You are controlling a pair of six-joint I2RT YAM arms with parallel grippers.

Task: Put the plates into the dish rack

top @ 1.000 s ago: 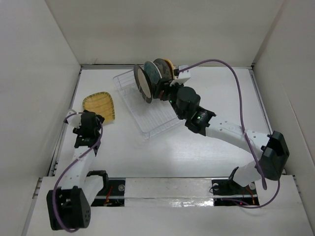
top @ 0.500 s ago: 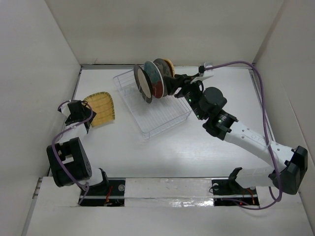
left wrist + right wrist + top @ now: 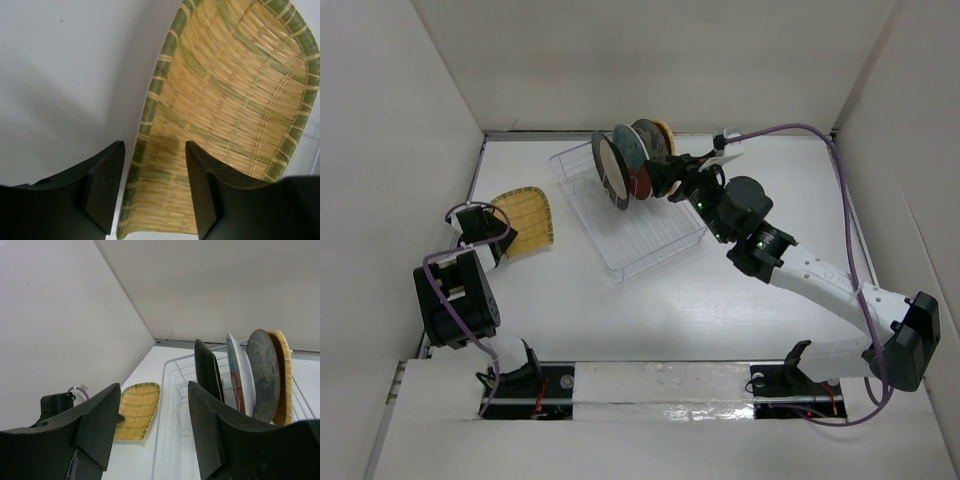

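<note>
Left tool [image 3: 152,165] open astride the yellow plate [image 3: 235,100] rim; right tool [image 3: 154,395] open, empty.

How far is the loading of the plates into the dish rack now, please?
Done: four plates stand upright in the dish rack. In hand: the left gripper is open over the edge of the yellow plate, which lies flat on the table, not gripped. The right gripper is open and empty near the rack. Left: lift that plate and rack it.
</note>
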